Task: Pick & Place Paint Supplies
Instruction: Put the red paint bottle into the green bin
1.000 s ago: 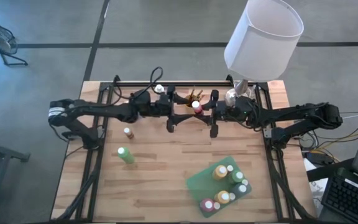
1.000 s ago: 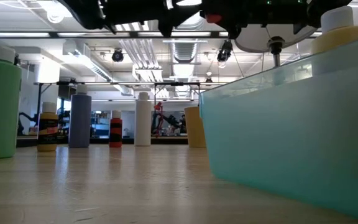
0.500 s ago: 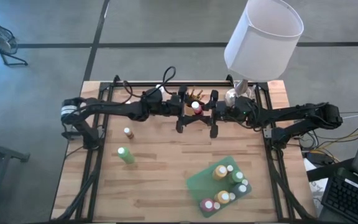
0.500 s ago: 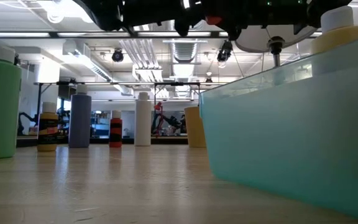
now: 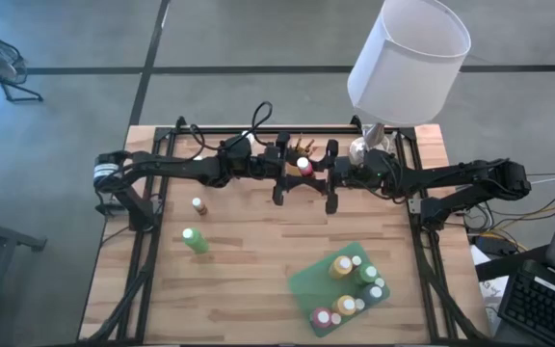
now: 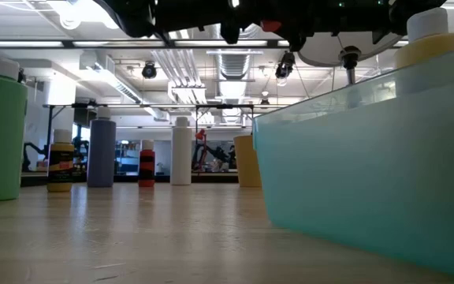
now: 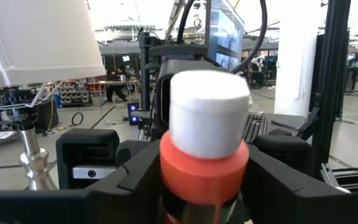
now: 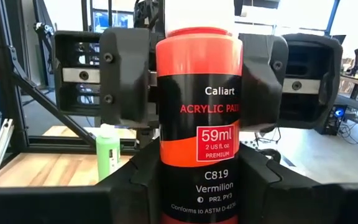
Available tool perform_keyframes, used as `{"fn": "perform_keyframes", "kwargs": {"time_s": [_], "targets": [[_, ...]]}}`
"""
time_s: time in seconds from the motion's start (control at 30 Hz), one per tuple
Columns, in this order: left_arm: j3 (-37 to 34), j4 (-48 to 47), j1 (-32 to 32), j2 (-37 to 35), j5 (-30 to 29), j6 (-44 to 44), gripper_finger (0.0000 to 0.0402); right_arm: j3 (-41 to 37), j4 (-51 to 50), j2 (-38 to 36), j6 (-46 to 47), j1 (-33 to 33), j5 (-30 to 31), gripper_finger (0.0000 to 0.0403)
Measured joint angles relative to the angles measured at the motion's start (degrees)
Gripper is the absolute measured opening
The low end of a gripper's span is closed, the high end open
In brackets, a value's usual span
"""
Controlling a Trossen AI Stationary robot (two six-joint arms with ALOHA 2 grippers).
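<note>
Handover in progress above the far middle of the bench [image 5: 258,251]: right hand [image 8: 197,180] is pinching the vermilion bottle [image 8: 197,118] low on its body, and left hand [image 7: 204,180] is bracketing it near the cap, fingers apparently touching but grip firmness unclear. Best to let the left squeeze firmly before the right is letting go, keeping the bottle upright. Hard to see: contact from above, brushes behind the arms, most bottles inside the green tray [image 5: 306,281].
</note>
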Motion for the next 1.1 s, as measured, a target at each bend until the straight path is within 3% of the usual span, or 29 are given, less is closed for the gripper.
{"fn": "perform_keyframes", "kwargs": {"time_s": [0.27, 0.67, 1.0, 1.1], "targets": [[-0.07, -0.98, 0.02, 0.0, -0.09, -0.06, 0.0139, 0.0, -0.04, 0.0, 0.27, 0.01, -0.04, 0.0139], [-0.03, -1.15, 0.02, -0.04, -0.11, -0.13, 0.0145, 0.0, -0.25, 0.0, 0.22, 0.01, 0.0, 0.0131], [-0.07, -2.33, 0.0, -0.4, 0.0, -0.52, 0.0144, 0.0, -2.38, -0.01, 2.43, -0.07, 0.58, 0.0221], [0.89, -8.51, 0.36, -2.18, 0.21, -0.42, 0.0144, 0.48, -6.38, -0.13, 3.38, -0.03, 0.61, 0.0248]]}}
